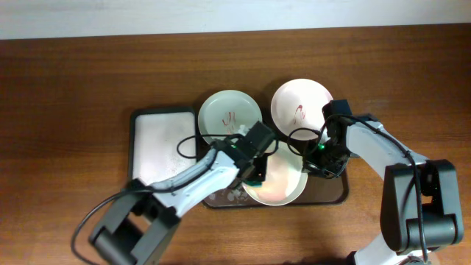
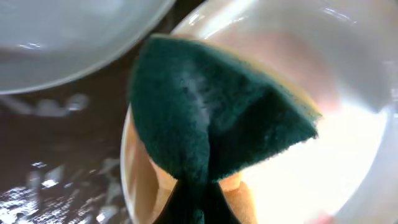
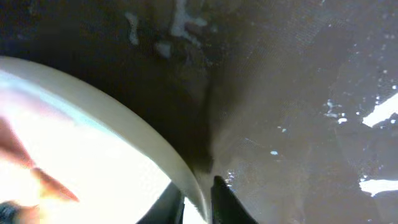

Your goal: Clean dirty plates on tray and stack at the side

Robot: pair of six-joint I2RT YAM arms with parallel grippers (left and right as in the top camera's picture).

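Three dirty plates lie on the dark brown tray [image 1: 335, 193]. The back left plate [image 1: 228, 112] and the back right plate [image 1: 302, 101] show red streaks. The front plate [image 1: 283, 185] has my right gripper at its right rim, whose fingers [image 3: 198, 202] are still part open around the rim [image 3: 155, 146]. My left gripper [image 1: 254, 171] is shut on a green and yellow sponge [image 2: 211, 112] pressed onto that front plate [image 2: 348, 155]. A faint pink smear shows in the plate.
A smaller black-rimmed tray with a white inside [image 1: 158, 143] lies left of the brown tray. White foam flecks dot the brown tray [image 3: 298, 93]. Bare wooden table [image 1: 66, 110] lies around both trays.
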